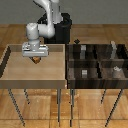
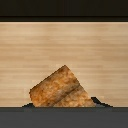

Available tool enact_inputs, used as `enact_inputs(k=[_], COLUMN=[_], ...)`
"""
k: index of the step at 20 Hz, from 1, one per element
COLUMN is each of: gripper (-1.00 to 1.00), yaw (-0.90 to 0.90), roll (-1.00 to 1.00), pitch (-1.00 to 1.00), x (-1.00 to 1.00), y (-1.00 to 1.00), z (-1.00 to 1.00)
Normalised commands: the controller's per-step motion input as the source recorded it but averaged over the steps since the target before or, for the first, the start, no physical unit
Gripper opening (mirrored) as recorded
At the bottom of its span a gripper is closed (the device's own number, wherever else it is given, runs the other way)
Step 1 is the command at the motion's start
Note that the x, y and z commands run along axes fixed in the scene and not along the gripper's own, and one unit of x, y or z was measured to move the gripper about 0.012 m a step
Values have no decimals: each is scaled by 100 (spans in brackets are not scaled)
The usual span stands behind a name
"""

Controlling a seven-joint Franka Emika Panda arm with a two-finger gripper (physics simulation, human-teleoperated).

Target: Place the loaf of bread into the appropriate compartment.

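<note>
Hovering over the light wooden tray on the exterior view's left, the gripper pinches the loaf of bread between its fingers. Only the wrist view shows the loaf's tilted, crusty brown surface; only the exterior view shows the dark compartment box beside the tray.

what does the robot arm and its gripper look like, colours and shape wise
The arm is white to light grey, built of rounded, tube-like segments with bulky curved joints, rising from a black base block. The gripper has a wide, pale, box-like body with short dark fingertips below it. No cables or markings are discernible at this resolution.
</note>
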Motion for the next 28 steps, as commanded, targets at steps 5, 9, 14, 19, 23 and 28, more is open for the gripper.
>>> enact_inputs(k=[5,9,14,19,23,28], gripper=[-100,-100,-100,-100,-100,-100], yaw=[0,0,0,0,0,0], roll=[0,0,0,0,0,0], pitch=[0,0,0,0,0,0], x=[0,0,0,0,0,0], y=[0,30,100,100,100,100], z=[100,50,0,0,0,0])
